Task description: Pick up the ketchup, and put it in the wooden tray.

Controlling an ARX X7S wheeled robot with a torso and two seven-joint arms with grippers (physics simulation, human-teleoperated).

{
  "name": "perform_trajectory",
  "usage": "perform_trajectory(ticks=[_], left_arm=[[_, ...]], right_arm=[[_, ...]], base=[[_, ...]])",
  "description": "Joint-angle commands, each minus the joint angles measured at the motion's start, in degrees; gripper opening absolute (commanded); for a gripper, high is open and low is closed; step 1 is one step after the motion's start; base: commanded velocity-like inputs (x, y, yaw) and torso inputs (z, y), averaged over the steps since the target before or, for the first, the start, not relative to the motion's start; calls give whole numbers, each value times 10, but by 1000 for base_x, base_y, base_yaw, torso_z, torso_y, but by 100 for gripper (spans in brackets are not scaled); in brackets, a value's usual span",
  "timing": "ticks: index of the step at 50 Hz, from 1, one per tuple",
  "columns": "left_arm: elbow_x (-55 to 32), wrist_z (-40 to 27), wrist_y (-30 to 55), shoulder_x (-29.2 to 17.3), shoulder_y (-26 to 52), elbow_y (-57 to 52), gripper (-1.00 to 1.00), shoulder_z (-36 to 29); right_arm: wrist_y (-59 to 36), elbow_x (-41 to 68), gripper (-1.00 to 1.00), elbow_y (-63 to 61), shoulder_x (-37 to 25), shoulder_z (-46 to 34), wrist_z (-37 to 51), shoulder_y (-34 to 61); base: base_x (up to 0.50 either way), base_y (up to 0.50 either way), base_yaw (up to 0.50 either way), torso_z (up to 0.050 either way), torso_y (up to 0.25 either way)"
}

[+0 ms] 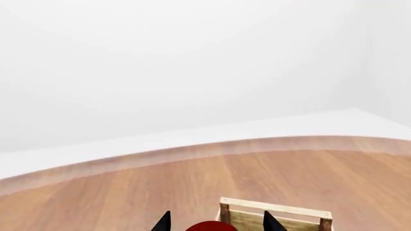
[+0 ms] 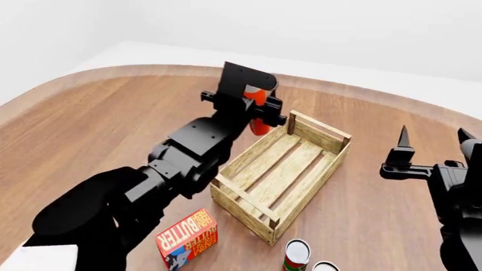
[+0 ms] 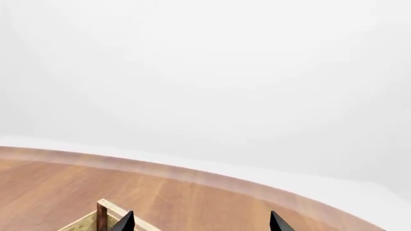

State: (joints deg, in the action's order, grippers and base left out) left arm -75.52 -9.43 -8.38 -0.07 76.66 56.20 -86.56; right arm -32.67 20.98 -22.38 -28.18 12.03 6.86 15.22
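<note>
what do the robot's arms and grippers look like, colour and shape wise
Both arms are matte black with chunky, rounded, faceted link housings and no visible cables, sleeves or markings. The left gripper ends in two pointed black fingers. The right gripper has a boxy black body with two slim, pointed black fingers tapering like spikes; in both wrist views only dark triangular tips show.

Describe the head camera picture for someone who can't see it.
The robot's black left arm holds a tall orange-red ketchup bottle beside the far corner of a light-wood slatted tray on a wooden table. A red butter box and two cans stand nearer.
</note>
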Motion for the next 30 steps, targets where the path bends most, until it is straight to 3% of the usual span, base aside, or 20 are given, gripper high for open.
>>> perform_trajectory(ticks=[1, 13, 30], left_arm=[[-29, -21, -5, 1, 7, -21, -100, -25], [-27, -32, 5, 1, 20, -37, -100, -26], [-14, -43, 27, 1, 29, -48, -100, -26]], right_arm=[[16, 11, 100, 10, -9, 34, -9, -21], [47, 3, 100, 90, -26, 29, -35, 21], [78, -5, 100, 166, -40, 22, -57, 65]], base=[[0, 0, 0, 0, 0], [0, 0, 0, 0, -12], [0, 0, 0, 0, -148]])
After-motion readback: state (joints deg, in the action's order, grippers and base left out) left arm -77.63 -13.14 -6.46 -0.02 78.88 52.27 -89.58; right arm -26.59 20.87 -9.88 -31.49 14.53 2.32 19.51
